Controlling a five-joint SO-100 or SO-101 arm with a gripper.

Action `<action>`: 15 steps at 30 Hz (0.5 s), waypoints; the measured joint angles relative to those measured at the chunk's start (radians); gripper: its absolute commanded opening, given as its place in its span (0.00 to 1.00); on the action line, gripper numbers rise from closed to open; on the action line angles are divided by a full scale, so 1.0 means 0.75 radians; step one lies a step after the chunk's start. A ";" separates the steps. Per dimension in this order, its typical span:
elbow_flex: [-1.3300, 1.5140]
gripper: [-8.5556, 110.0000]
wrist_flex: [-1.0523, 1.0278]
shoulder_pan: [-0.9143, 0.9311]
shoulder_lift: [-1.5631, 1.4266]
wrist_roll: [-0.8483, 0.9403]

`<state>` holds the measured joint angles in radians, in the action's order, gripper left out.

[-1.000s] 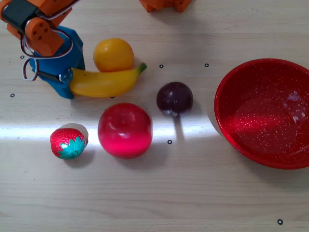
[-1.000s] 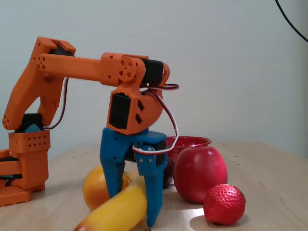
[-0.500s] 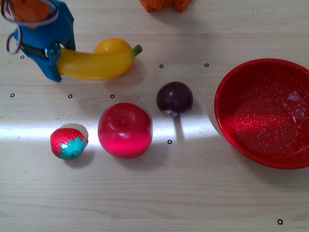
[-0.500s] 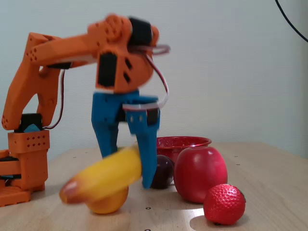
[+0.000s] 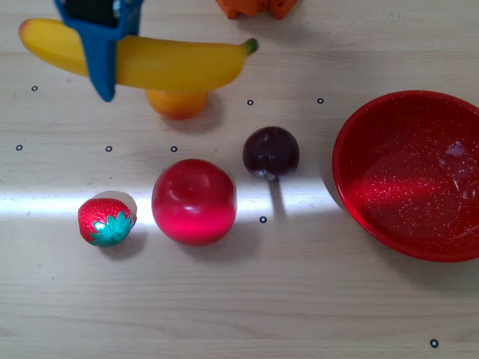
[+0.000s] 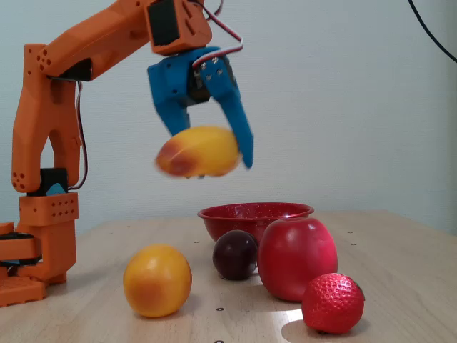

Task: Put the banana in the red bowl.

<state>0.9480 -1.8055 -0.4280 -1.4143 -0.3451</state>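
Note:
The yellow banana (image 5: 165,63) hangs in the air, held level in my blue gripper (image 5: 105,71), which is shut on it near its orange-red end. Its green stem tip points right in the overhead view. In the fixed view the banana (image 6: 200,151) shows end-on and blurred, well above the table, between the blue fingers (image 6: 239,132). The red bowl (image 5: 412,176) stands empty at the right of the overhead view, far from the gripper. In the fixed view the red bowl (image 6: 250,214) sits behind the fruit.
On the table lie an orange fruit (image 5: 177,103) under the banana, a red apple (image 5: 194,201), a dark plum (image 5: 271,152) and a strawberry (image 5: 106,221). The orange arm base (image 6: 36,236) stands at the left of the fixed view.

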 measured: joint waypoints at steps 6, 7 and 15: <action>0.184 0.07 0.084 0.264 -0.250 0.117; 0.215 0.07 0.127 0.303 -0.286 0.139; 0.536 0.07 0.466 0.646 -0.567 0.149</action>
<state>1.3499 -1.4557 0.0568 -1.8392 -0.2332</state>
